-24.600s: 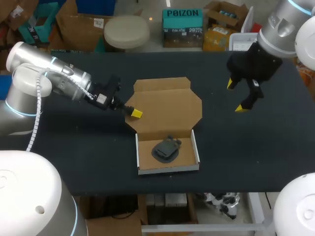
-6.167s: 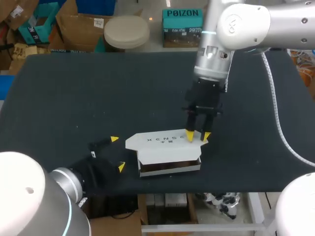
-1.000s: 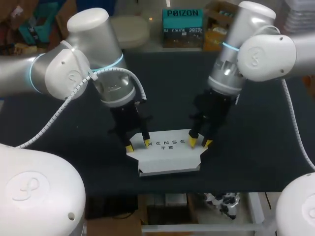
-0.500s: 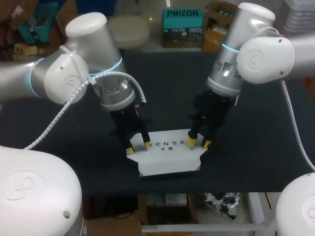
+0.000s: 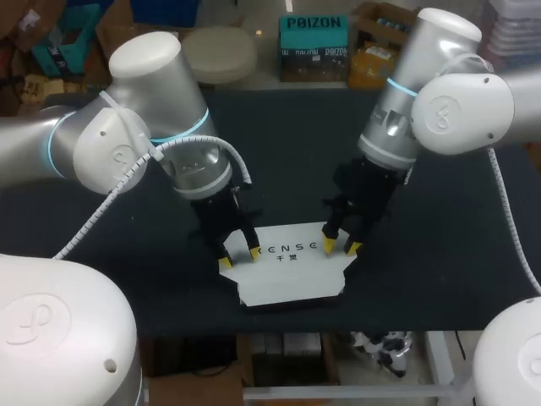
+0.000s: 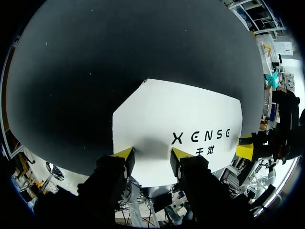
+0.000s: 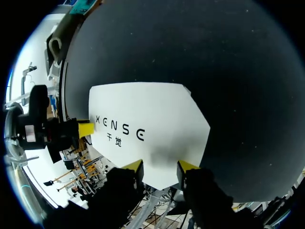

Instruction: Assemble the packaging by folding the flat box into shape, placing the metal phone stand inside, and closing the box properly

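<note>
The white box (image 5: pixel 292 275) lies near the table's front edge with its printed lid (image 6: pixel 181 124) folded down over it. The phone stand is hidden under the lid. My left gripper (image 5: pixel 240 257) stands open with both yellow tips resting on the lid's left end (image 6: pixel 151 160). At the lid's right end my right gripper (image 5: pixel 340 247) is open too, its tips also on the lid (image 7: pixel 160 169). Nothing sits between either pair of fingers. Each wrist view shows the lid (image 7: pixel 147 119) under its fingers and a yellow tip of the other gripper at the far end.
The black table top (image 5: pixel 439 271) spreads around the box on all sides. Its front edge (image 5: pixel 406 328) runs close below the box. Both arms lean in over the middle of the table from left and right.
The right gripper has come down lower and the lid has been folded down over the box. The left gripper has shifted slightly toward the front edge.
</note>
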{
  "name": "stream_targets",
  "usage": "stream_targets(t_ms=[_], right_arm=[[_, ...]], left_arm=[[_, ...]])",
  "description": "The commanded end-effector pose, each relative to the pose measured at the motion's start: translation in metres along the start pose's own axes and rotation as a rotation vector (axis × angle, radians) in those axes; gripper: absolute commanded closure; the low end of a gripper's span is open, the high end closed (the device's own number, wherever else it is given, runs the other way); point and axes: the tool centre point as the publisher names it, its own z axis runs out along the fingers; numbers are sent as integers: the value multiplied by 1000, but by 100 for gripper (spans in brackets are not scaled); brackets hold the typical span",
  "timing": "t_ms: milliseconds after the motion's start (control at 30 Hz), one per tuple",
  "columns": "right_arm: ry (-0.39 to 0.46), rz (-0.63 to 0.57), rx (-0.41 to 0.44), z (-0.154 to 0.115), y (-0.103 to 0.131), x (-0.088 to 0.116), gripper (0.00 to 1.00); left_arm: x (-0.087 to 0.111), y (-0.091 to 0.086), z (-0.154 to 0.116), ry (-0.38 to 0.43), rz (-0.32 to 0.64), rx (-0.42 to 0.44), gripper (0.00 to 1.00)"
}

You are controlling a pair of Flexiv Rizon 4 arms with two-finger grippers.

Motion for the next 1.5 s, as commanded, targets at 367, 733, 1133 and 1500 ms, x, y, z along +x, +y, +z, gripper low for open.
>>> stream_targets(t_ms=[367, 733, 1133, 1500], right_arm=[[-1, 14, -70, 4, -8, -7, 51], [1, 30, -119, 11, -9, -10, 52], [34, 33, -167, 10, -7, -12, 51], [61, 56, -173, 15, -5, -13, 52]], left_arm=[[-2, 7, 6, 26, 12, 66, 45], [1, 12, 9, 41, 42, 108, 46], [-1, 12, 13, 73, 77, 139, 42], [1, 11, 14, 95, 75, 152, 47]])
